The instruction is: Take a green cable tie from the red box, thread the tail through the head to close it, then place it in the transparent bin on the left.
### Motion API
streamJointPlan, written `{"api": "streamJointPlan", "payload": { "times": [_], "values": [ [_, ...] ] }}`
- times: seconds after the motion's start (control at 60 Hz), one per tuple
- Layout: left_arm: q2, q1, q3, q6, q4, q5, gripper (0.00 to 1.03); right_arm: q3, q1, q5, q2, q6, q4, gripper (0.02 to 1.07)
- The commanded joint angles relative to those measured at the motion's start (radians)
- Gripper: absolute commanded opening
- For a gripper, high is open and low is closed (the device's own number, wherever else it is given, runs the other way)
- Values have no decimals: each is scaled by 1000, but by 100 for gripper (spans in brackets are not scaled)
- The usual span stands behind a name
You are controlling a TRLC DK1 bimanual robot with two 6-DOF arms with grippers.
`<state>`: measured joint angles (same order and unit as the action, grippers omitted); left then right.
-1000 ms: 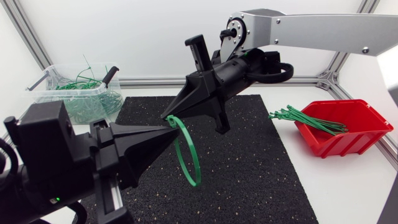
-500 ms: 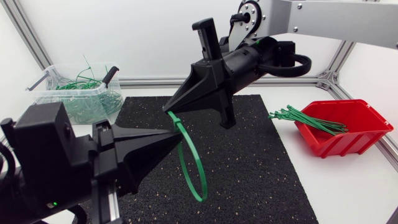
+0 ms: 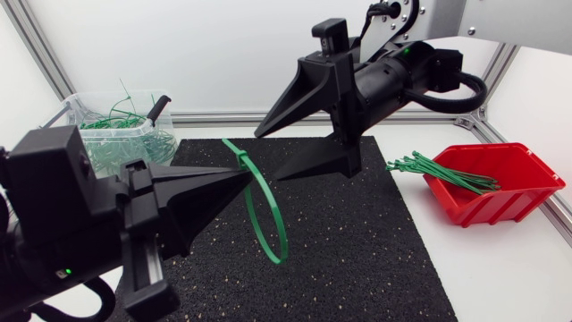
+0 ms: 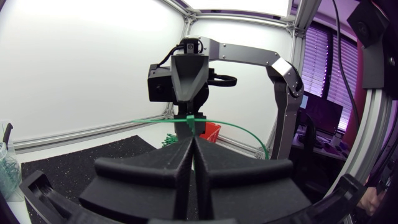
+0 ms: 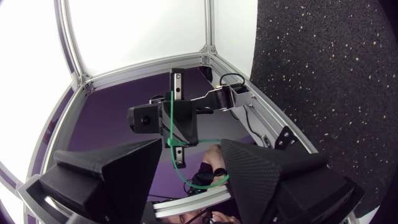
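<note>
Now the left gripper (image 3: 243, 176) is pinching the green cable tie (image 3: 273, 257), loop hanging downward mid-frame, tail pointing upper left; right gripper (image 3: 269, 156) gaping empty.

L arm (image 3: 63, 215) seen low at left side | L gripper (image 3: 243, 179) clamped (fingers pressed flat together) on green cable tie (image 3: 239, 159) | R arm (image 3: 402, 76) held high over centre | R gripper (image 3: 268, 156) spread wide, tips pointed twd L gripper

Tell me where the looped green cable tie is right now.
In the head view the cable tie hangs above the black mat near the middle, pinched by the shut left gripper, just left of the open right gripper.
</note>
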<state>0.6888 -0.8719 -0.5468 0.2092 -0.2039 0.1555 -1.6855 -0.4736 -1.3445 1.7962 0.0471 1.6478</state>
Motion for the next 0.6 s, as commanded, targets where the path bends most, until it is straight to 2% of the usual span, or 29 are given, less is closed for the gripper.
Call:
{"api": "streamJointPlan", "payload": {
  "times": [0.0, 0.133, 0.183, 0.3, 0.4, 0.5, 0.583],
  "values": [
    [2, 22, -50, 15, 20, -1, 3, 35, 15, 39, -32, 31, -22, 88],
    [23, 51, -88, 13, 97, 1, 3, 87, 46, 150, -80, 31, -102, 89],
    [52, 90, -120, 12, 152, 1, 3, 109, 62, 197, -109, 27, -140, 90],
    [129, 168, -189, -30, 288, -17, 3, 181, 76, 393, -193, -47, -302, 103],
    [186, 243, -242, -79, 414, -57, 3, 273, 47, 690, -288, -159, -505, 103],
    [206, 327, -274, -125, 503, -82, 3, 310, 41, 815, -334, -150, -520, 103],
    [202, 402, -292, -171, 548, -149, 3, 328, 50, 910, -368, -148, -528, 103]
  ]
}}
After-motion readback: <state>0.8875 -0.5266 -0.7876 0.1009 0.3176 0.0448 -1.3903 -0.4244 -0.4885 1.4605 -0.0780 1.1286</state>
